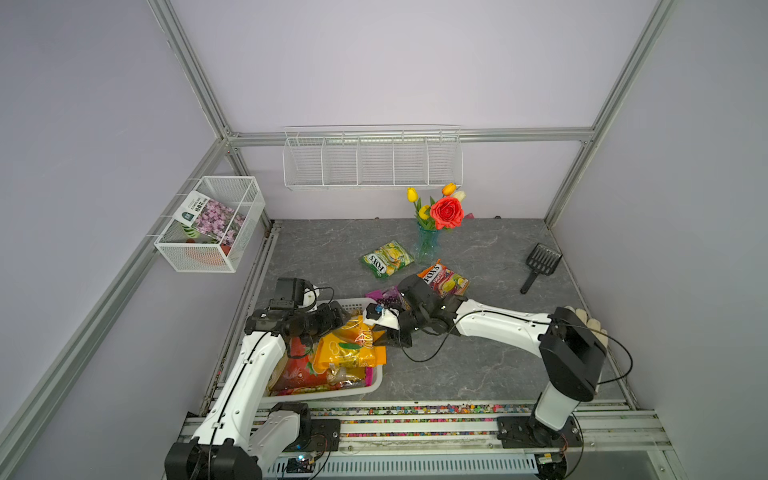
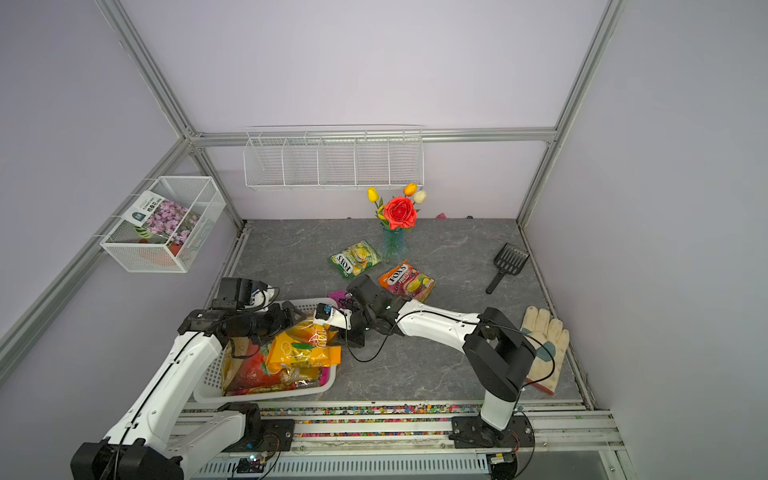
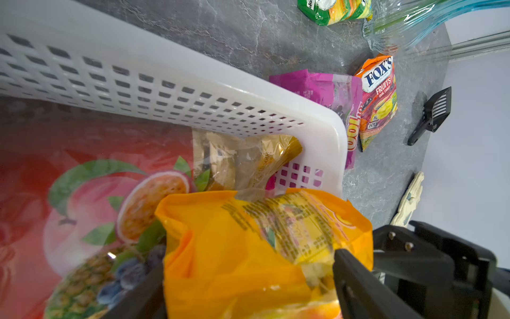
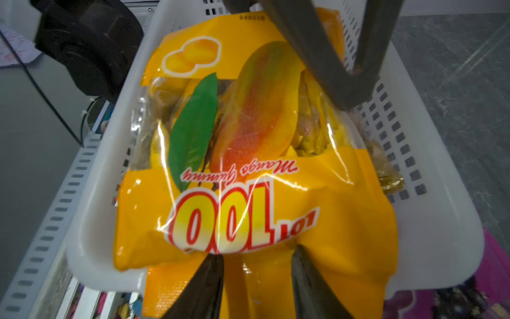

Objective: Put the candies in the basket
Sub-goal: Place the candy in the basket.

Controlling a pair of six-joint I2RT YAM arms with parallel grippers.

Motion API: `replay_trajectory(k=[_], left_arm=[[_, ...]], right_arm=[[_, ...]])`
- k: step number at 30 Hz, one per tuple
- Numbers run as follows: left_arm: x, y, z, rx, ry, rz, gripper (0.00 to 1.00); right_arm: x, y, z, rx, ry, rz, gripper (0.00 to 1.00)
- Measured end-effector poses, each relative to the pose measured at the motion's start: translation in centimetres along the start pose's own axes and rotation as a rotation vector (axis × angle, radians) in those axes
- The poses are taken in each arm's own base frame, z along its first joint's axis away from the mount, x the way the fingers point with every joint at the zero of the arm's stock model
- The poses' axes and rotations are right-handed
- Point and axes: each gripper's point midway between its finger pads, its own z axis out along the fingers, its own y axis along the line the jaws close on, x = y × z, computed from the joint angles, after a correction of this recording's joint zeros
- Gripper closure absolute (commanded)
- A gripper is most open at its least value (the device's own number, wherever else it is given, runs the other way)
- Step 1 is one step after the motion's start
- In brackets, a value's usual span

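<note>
The orange mango "100" bag [image 1: 349,349] [image 4: 248,165] hangs tilted over the white basket [image 1: 375,381] [image 3: 193,82]. My right gripper [image 1: 380,332] [image 4: 258,281] is shut on its near end. My left gripper [image 1: 343,319] [image 3: 248,284] stands open, its fingers either side of the bag's other end. A large fruit-printed bag [image 3: 82,207] lies in the basket under it. On the table behind the basket lie the purple grape bag [image 1: 384,296] [image 3: 325,91], the orange FOX'S bag [image 1: 446,280] and the green FOX'S bag [image 1: 387,258].
A blue glass vase of flowers [image 1: 428,245] stands just behind the FOX'S bags. A black scoop [image 1: 540,266] and a pale glove [image 2: 544,349] lie at the right. A wire cube basket [image 1: 212,224] hangs on the left wall and a long wire rack [image 1: 372,160] on the back wall.
</note>
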Motion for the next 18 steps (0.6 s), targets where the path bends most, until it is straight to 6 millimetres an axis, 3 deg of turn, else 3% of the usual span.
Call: replay_trajectory(k=[9,18], left_arm=[[-2.7,-0.1,-1.0,-0.07,-0.077,0.029,0.14],[-3.8,0.8,1.7,-0.108,-0.015,0.001,0.11]], right_arm=[[-1.0,-2.5,1.4,0.04,0.0,-0.022,0.56],[-0.4,-6.2,-0.7,0.13,-0.031,0.034,0.52]])
